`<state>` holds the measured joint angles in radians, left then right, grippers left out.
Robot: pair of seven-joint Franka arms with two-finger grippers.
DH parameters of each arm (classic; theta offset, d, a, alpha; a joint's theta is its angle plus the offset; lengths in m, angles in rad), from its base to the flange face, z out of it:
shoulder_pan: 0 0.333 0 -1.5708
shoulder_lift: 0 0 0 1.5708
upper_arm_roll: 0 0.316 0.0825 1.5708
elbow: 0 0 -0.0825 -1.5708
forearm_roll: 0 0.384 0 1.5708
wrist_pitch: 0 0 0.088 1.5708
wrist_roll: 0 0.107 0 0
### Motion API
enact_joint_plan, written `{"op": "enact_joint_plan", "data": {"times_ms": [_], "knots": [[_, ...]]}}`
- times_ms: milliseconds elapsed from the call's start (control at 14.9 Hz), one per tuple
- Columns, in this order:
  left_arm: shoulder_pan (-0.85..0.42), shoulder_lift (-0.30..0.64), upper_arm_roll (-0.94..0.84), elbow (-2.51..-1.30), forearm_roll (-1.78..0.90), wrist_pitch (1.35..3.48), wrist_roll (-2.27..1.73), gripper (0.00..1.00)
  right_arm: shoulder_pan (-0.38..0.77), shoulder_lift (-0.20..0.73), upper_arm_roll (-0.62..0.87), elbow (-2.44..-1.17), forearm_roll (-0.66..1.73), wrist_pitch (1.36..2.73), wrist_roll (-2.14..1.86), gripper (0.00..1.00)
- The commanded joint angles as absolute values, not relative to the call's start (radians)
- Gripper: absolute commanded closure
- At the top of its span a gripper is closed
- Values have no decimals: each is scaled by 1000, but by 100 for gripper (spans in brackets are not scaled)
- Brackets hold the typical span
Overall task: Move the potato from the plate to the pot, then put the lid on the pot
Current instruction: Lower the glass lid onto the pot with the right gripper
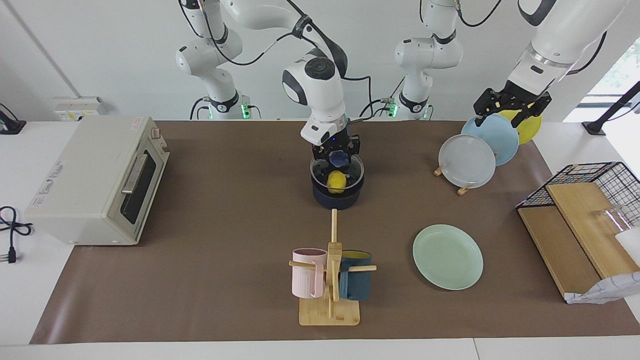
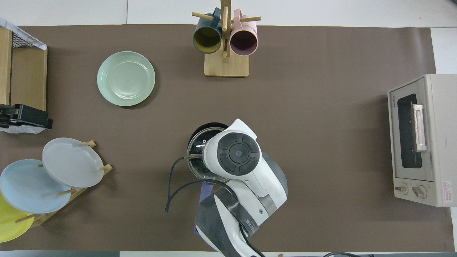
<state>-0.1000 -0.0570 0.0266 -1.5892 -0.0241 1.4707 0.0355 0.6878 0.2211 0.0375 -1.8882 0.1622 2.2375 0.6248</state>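
The dark navy pot (image 1: 337, 199) stands mid-table, and the yellow potato (image 1: 336, 181) lies inside it, seen through the glass lid (image 1: 352, 172). My right gripper (image 1: 339, 156) is shut on the lid's blue knob (image 1: 339, 160) and holds the lid on or just above the pot's rim; I cannot tell which. In the overhead view the right arm covers most of the pot (image 2: 207, 127) and lid (image 2: 194, 151). The mint-green plate (image 1: 447, 256) (image 2: 125, 78) lies empty, farther from the robots, toward the left arm's end. My left gripper (image 1: 502, 119) waits open above the upright plates.
A rack with grey (image 1: 466, 161), light-blue (image 1: 492, 137) and yellow (image 1: 527, 127) upright plates stands at the left arm's end. A mug tree (image 1: 330, 280) holds a pink and a dark mug. A toaster oven (image 1: 95, 180) is at the right arm's end. A wire basket with boards (image 1: 585, 210) is at the left arm's end.
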Motion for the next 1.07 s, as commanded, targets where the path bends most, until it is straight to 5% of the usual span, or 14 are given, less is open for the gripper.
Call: {"op": "enact_joint_plan", "data": {"times_ms": [0, 1004], "knots": [[-104, -63, 22, -1600, -6, 1486, 31, 0, 684, 222, 40, -1890, 155, 2256, 623, 57], [-80, -48, -2, -1591, -5, 1502, -52, 0, 663, 230, 40, -1881, 198, 2283, 609, 57]]}}
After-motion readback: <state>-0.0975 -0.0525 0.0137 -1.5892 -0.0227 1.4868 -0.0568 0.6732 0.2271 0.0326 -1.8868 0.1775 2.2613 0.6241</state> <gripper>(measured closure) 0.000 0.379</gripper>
